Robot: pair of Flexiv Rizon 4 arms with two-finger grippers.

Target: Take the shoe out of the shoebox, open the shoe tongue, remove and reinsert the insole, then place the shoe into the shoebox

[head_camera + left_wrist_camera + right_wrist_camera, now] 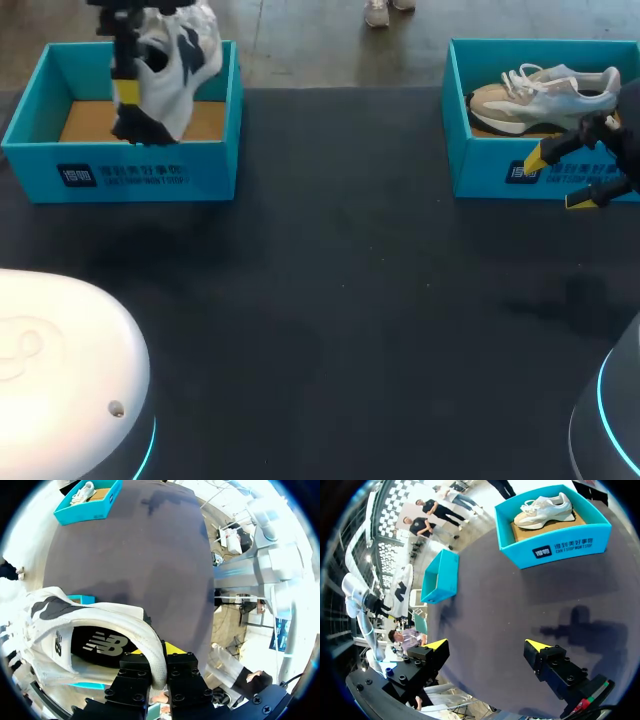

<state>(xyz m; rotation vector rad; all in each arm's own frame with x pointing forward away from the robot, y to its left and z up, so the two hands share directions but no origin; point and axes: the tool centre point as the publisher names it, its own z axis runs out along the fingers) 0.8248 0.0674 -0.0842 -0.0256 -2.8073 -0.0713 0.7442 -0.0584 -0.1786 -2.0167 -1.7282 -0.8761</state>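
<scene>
Shoe: white-and-black sneaker (175,60) hangs over the left shoebox (140,175), gripped by its collar.
Left claw (157,652): clamped on the sneaker's collar edge, one finger inside, one outside.
Right claw (487,645): fingers wide apart, empty, just in front of the right shoebox (490,170).
Step in hand: lifting out, I judge. Rise straight until the sole clears the box wall, then carry it to the bare table (350,300).
Count: two shoeboxes; two shoes, the beige sneaker (545,95) lying in the right box.

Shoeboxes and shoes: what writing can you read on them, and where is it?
Right shoebox front: white logo and lettering, too small to read reliably.
Left shoebox front: same white print, blurred.
Held shoe, insole and side: white and black brand logos, not read out.
</scene>
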